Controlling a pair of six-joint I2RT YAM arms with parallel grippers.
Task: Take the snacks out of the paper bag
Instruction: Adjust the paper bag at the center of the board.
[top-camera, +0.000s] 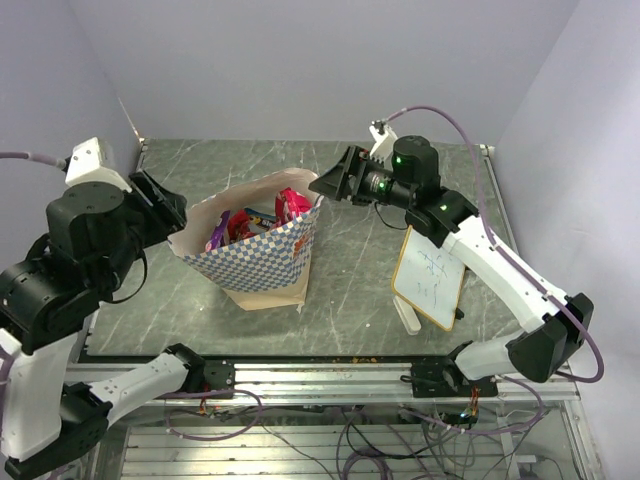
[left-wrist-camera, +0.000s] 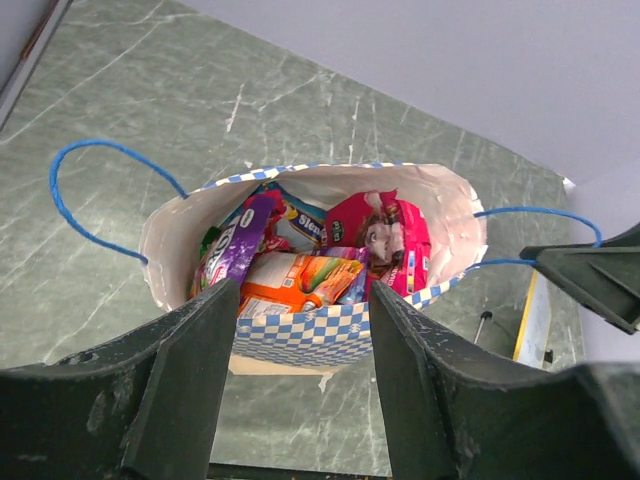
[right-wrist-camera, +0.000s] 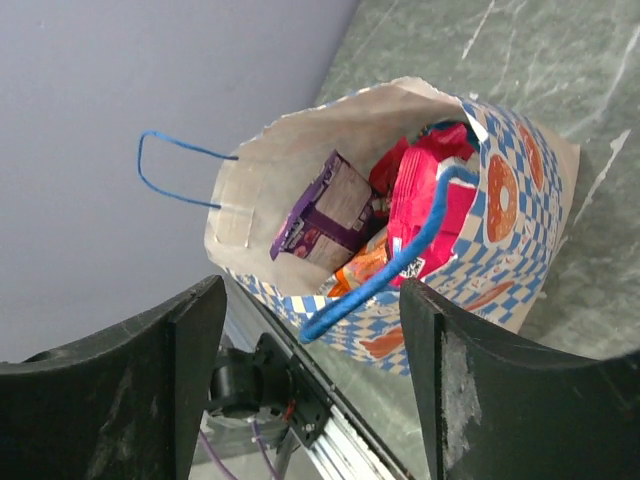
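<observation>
The blue-and-white checkered paper bag (top-camera: 262, 255) stands open on the table between both arms. It holds the snacks: a red bag (top-camera: 292, 205), a purple packet (top-camera: 218, 232) and others. In the left wrist view the bag (left-wrist-camera: 330, 330) shows the purple packet (left-wrist-camera: 238, 245), an orange packet (left-wrist-camera: 290, 280) and the red bag (left-wrist-camera: 385, 235). My left gripper (left-wrist-camera: 300, 400) is open and empty, above the bag's left side. My right gripper (right-wrist-camera: 310, 380) is open and empty by the bag's right rim. One blue string handle (right-wrist-camera: 400, 260) loops between its jaws, not gripped.
A wood-framed whiteboard (top-camera: 430, 278) lies on the table right of the bag, under the right arm. The other blue handle (left-wrist-camera: 95, 195) sticks out on the bag's left side. The metal rail (top-camera: 330, 378) runs along the near table edge.
</observation>
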